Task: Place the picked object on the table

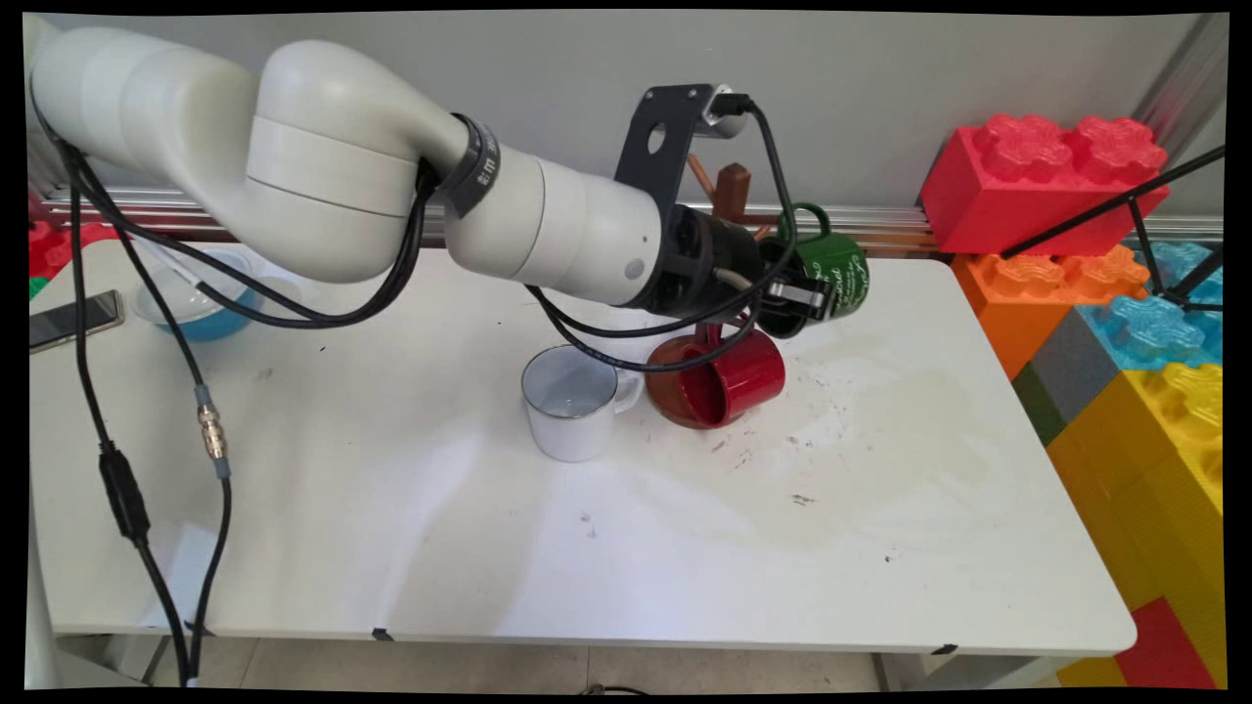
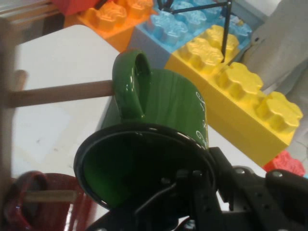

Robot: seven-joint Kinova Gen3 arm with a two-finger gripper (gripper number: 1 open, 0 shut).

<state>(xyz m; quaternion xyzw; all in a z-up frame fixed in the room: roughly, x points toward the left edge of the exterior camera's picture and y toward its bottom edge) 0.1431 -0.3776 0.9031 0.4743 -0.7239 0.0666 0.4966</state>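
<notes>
We see the table point(image 1: 880, 548) with giant toy bricks point(image 1: 1125, 323) stacked past its right edge. Near the far edge stands a wooden mug tree point(image 1: 732, 191). The gripper point(image 1: 797, 293) is clenched on the rim of a green mug point(image 1: 831, 269), one finger inside it, the mug tilted with its handle at the tip of a peg point(image 2: 62, 94). A red mug point(image 1: 729, 381) hangs from a lower peg. Just left of it a white mug point(image 1: 572, 406) stands upright. At the far left corner sit a blue bowl point(image 1: 201, 298) and a phone point(image 1: 73, 318).
</notes>
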